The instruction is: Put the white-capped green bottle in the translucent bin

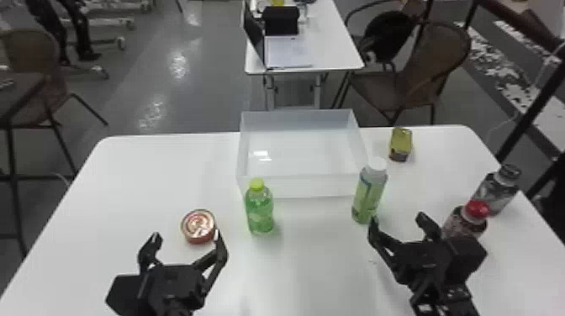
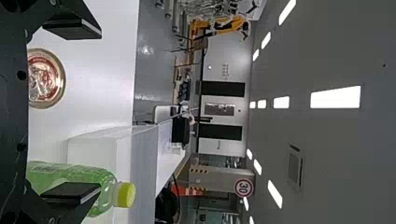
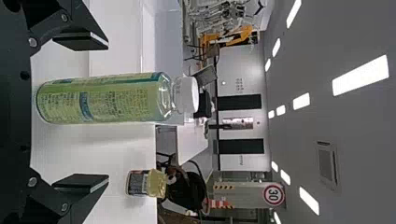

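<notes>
The white-capped green bottle (image 1: 369, 193) stands upright on the table, just in front of the right front corner of the translucent bin (image 1: 302, 185). My right gripper (image 1: 399, 225) is open on the near side of that bottle, with nothing held. In the right wrist view the bottle (image 3: 107, 99) appears beyond the open right gripper (image 3: 81, 112), between the lines of its two fingers. My left gripper (image 1: 185, 239) is open at the table's near left, close to the round tin; the left wrist view shows its spread fingers, the left gripper (image 2: 74, 109) holding nothing.
A yellow-capped green bottle (image 1: 259, 208) stands before the bin's left front. The round tin (image 1: 198, 227) lies left of it. A small yellow can (image 1: 400, 145) is right of the bin. A red-capped bottle (image 1: 466, 220) and a dark-capped bottle (image 1: 497, 189) stand at the right, beyond my right gripper.
</notes>
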Robot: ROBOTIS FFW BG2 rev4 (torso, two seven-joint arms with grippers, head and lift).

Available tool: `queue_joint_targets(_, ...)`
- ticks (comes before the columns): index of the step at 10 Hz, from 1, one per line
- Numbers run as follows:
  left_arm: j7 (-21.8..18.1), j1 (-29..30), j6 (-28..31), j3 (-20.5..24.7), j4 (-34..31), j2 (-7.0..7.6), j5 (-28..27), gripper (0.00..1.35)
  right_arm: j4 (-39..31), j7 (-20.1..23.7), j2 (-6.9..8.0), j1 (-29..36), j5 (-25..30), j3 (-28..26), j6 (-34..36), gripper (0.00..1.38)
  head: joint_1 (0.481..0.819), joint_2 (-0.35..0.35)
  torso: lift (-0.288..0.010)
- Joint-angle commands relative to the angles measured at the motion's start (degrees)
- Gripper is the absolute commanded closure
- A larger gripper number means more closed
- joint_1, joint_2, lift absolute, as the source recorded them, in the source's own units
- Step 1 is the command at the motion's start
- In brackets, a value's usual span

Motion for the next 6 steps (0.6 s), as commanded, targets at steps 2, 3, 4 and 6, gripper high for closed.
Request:
queue_joint_targets(2,-0.4,0.1,-0.3,0.3,0.2,-1.13,-0.2,0.15,6.3,3.3,0.0,-3.6,-1.7,0.1,-1.7,0.27,0.695,0.043,-0.08)
queue_joint_targets(3,-0.5,0.0,-0.3,0.3,0.3,-1.13,-0.1,0.15,9.8,5.4,0.0,-5.9,-1.3,0.1,-3.4,0.27,0.695,0.045,-0.08)
queue_joint_targets(4,-0.5,0.0,-0.3,0.3,0.3,-1.04,-0.1,0.15,11.5,5.5,0.0,-7.4,-0.8,0.4,-3.7,0.27,0.695,0.05,-0.08)
queue_joint_targets(6,-0.6,0.1,-0.3,0.3,0.4,-1.04,0.0,0.15,15.6,5.5,0.53,-10.3,-0.5,0.4,-5.6,0.27,0.695,0.052,-0.08)
